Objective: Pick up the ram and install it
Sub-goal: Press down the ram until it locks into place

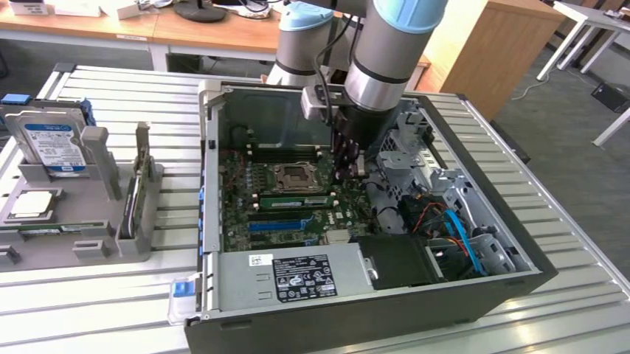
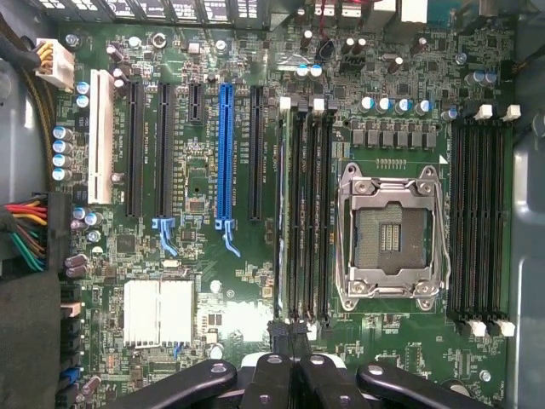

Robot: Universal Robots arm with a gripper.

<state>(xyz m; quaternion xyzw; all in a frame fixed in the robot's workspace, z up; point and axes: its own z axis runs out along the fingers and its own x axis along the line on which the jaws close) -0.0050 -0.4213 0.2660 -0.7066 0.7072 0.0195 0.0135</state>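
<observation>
The ram (image 1: pixel 292 200) is a long green stick standing on edge in a memory slot beside the empty processor socket (image 1: pixel 293 175), inside the open computer case (image 1: pixel 512 280). In the wrist view the ram (image 2: pixel 292 213) is a dark narrow strip in the slot furthest from the socket (image 2: pixel 392 239). My gripper (image 1: pixel 344 173) hangs inside the case just above the motherboard, over the end of the ram on the exterior view's right. Its black fingers (image 2: pixel 271 375) are pressed together, in line with that slot, with nothing held between them.
A grey parts holder (image 1: pixel 108 247) at the exterior view's left carries a blue-labelled hard drive (image 1: pixel 54 144) and a square silver processor (image 1: pixel 35 203). The power supply (image 1: pixel 295 276) and drive cage with blue cables (image 1: pixel 458 236) crowd the case. A second bank of memory slots (image 2: pixel 481 213) lies beyond the socket.
</observation>
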